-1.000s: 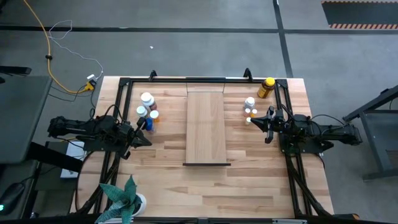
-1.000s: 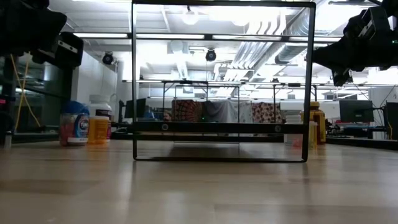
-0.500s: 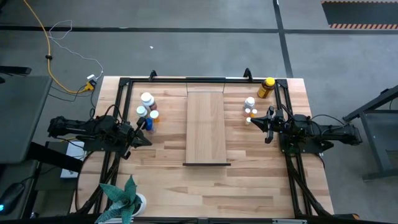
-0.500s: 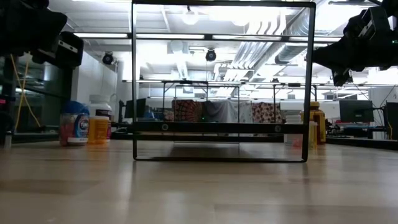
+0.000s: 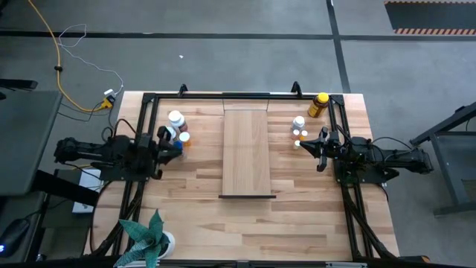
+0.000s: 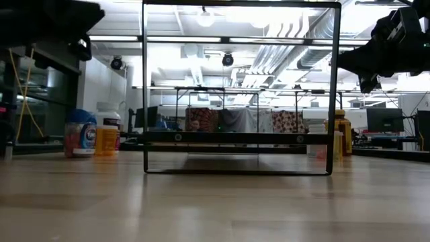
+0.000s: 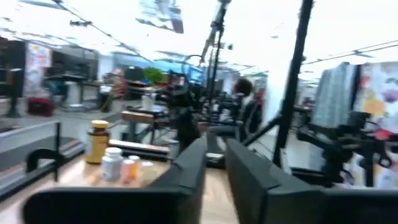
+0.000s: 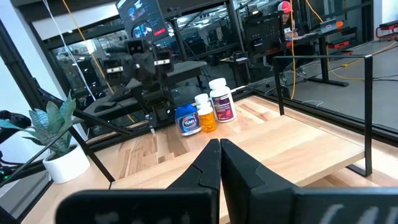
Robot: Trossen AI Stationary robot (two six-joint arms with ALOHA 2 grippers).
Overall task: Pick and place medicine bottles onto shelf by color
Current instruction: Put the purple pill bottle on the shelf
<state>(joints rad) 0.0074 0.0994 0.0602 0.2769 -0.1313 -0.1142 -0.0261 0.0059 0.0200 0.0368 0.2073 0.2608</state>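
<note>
Shifted since the earlier frame toward the bottle cluster (image 5: 175, 128) just ahead of it, the left pincer (image 5: 175, 147) shows fingers slightly apart, the right pincer (image 5: 321, 141) hangs closed beside small bottles (image 5: 299, 132), and the shelf (image 5: 246, 152) lies between both.

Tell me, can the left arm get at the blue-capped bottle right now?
Probably yes. The left gripper hangs well above the blue-capped bottle, fingers slightly apart. Nothing lies between them, though the orange bottle and white bottle stand close against it, so the grasp could be tight.
</note>
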